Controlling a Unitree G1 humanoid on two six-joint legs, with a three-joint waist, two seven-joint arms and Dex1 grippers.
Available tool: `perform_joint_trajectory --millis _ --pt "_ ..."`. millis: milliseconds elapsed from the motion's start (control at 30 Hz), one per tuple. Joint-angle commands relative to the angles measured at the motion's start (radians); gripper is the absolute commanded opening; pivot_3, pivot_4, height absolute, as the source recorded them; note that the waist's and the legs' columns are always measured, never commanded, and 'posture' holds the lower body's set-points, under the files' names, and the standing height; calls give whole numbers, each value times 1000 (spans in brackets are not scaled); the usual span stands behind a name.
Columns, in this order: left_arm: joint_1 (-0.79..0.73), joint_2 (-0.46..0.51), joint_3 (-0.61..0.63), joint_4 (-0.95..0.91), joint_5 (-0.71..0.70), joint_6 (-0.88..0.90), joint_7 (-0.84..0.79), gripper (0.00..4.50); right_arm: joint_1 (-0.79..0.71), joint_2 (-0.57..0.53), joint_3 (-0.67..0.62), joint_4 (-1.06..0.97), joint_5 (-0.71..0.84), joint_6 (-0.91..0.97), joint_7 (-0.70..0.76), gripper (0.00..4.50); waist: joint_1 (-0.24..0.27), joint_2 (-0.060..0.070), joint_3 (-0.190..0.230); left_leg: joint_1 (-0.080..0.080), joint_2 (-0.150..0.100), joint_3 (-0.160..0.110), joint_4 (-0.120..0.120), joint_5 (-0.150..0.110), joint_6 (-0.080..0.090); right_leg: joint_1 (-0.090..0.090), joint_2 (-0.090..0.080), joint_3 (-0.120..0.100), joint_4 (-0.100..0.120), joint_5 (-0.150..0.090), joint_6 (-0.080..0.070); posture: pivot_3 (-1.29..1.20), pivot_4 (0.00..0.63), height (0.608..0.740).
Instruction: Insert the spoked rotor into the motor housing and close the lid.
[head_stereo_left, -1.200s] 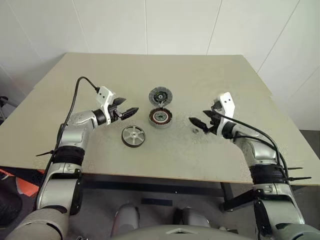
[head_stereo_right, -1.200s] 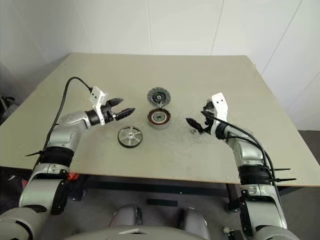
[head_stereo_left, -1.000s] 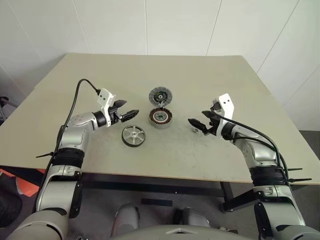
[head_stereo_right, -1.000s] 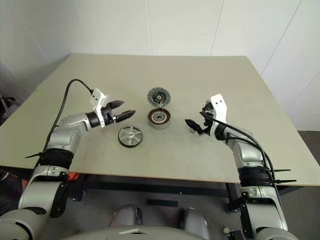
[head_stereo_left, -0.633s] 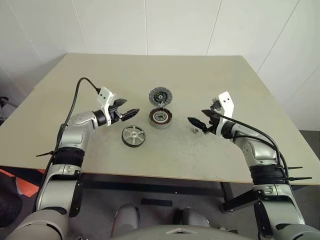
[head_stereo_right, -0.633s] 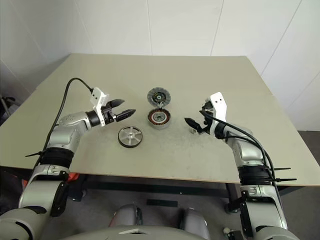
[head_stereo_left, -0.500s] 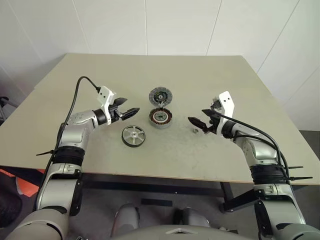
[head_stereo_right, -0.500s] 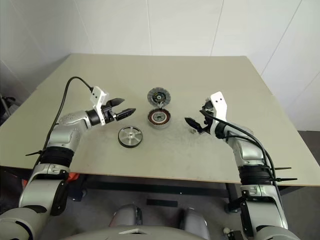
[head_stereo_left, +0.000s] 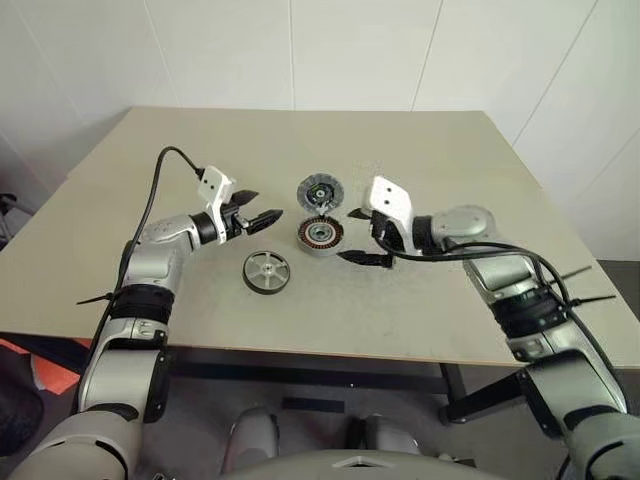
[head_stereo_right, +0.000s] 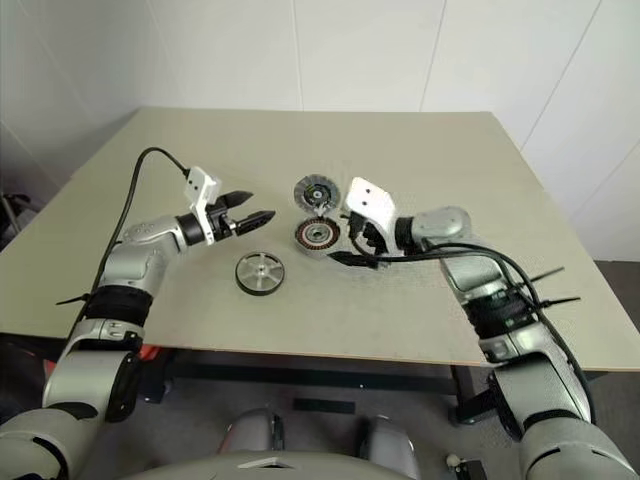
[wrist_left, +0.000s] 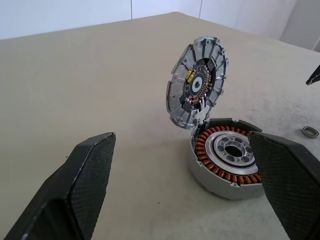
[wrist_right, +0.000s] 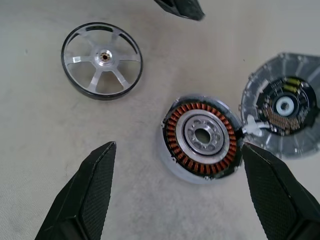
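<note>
The spoked rotor (head_stereo_left: 267, 271) lies flat on the table, a silver wheel with a black rim, also clear in the right wrist view (wrist_right: 102, 60). Just beyond it to the right sits the motor housing (head_stereo_left: 321, 235), its copper windings showing (wrist_right: 201, 138). The ribbed grey lid (head_stereo_left: 321, 191) stands tilted up from the housing's far edge (wrist_left: 197, 85). My left gripper (head_stereo_left: 258, 207) hangs open, left of the housing and above the rotor's far side, pointing at the housing. My right gripper (head_stereo_left: 352, 236) is open and empty, close to the housing's right side and angled down over it.
A small metal ring (wrist_left: 310, 131) lies on the table right of the housing. The beige table (head_stereo_left: 300, 340) has bare surface all round the parts, with its front edge near me. White walls stand behind.
My right gripper has swung left from the table's right side to the housing and rolled over. The left gripper has stayed about where it was.
</note>
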Motion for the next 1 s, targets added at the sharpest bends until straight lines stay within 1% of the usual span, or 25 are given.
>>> perform_joint_trajectory --millis 33,167,333,433,633,733,967,1000 --pt "-19 11 12 -30 -13 -6 -4 4500 -94 11 66 125 -81 -165 68 4487 0 0 0 0 0 0 0 0 0 0 0 0 0 0 0 0 0 740" --pt "19 9 26 -75 -24 6 22 4500 -191 71 157 376 -198 -388 91 4487 -4 0 0 -1 0 0 0 0 0 -1 0 0 0 0 -1 0 0 740" --pt "83 1 35 -161 -41 34 58 4500 -268 143 205 637 -291 -570 75 4487 -7 0 0 -6 0 0 1 0 0 -5 0 0 1 1 -2 0 0 740" --pt "129 3 41 -222 -54 60 80 4500 -307 185 199 727 -303 -614 90 4487 -9 0 0 -7 0 0 1 -1 3 -6 0 0 1 1 -2 0 0 740" --pt "169 13 45 -270 -63 83 108 4500 -342 218 209 823 -351 -703 94 4487 -9 0 0 -6 1 0 2 -2 3 -6 0 0 2 1 -3 0 0 740" --pt "170 13 44 -273 -65 87 114 4500 -351 232 212 848 -375 -737 85 3873 -10 0 0 -6 2 0 4 -2 3 -5 0 0 3 1 -3 0 0 740" --pt "164 6 33 -271 -64 86 118 4500 -390 268 178 894 -384 -731 50 1460 -11 0 0 -6 2 0 6 -2 3 -5 1 0 6 1 -3 0 0 740" --pt "164 6 31 -269 -63 85 117 4500 -396 270 175 897 -386 -732 47 1460 -11 0 0 -6 2 0 6 -2 3 -6 1 0 6 1 -3 0 0 740"
